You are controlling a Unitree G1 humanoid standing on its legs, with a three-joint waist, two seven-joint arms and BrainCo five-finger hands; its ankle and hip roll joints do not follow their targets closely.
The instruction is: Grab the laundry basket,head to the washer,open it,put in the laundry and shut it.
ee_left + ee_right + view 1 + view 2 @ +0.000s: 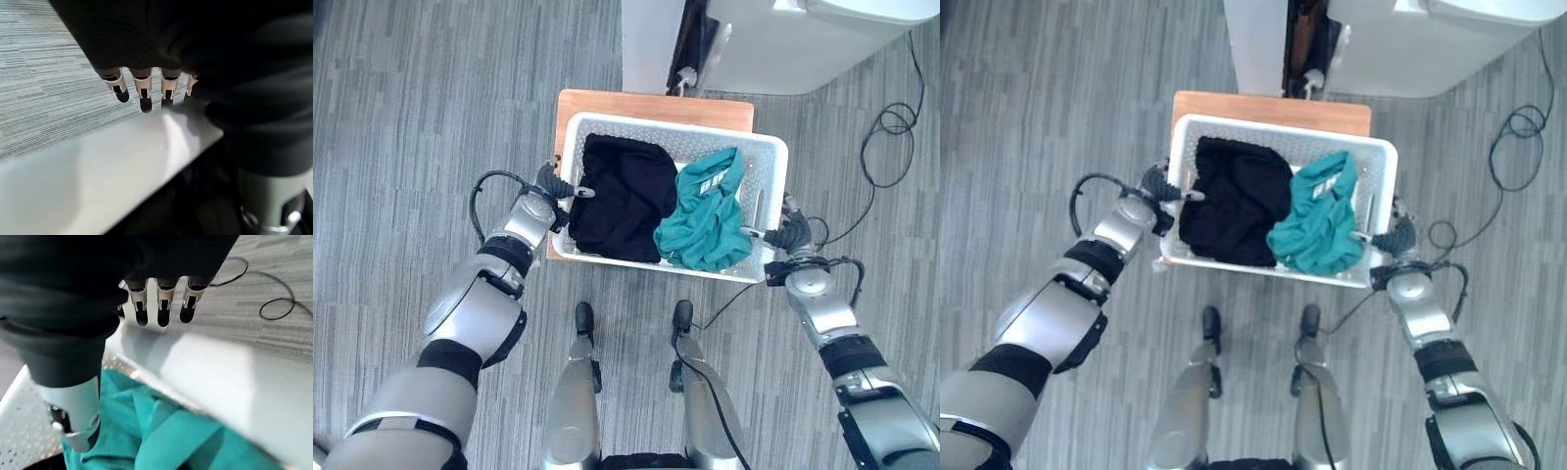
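Laundry basket (765, 164): rigid, likely light, on wooden stand (607, 102). Left hand (551, 185), right hand (790, 235) are open over opposite short rims.

Washer (783, 39) close beyond basket (769, 157), open floor (411, 117) either side.

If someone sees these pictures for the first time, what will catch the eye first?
The white laundry basket on a small wooden stand, holding a black garment beside a teal one. The left hand and right hand are open over its opposite rims. A white washer stands just beyond.
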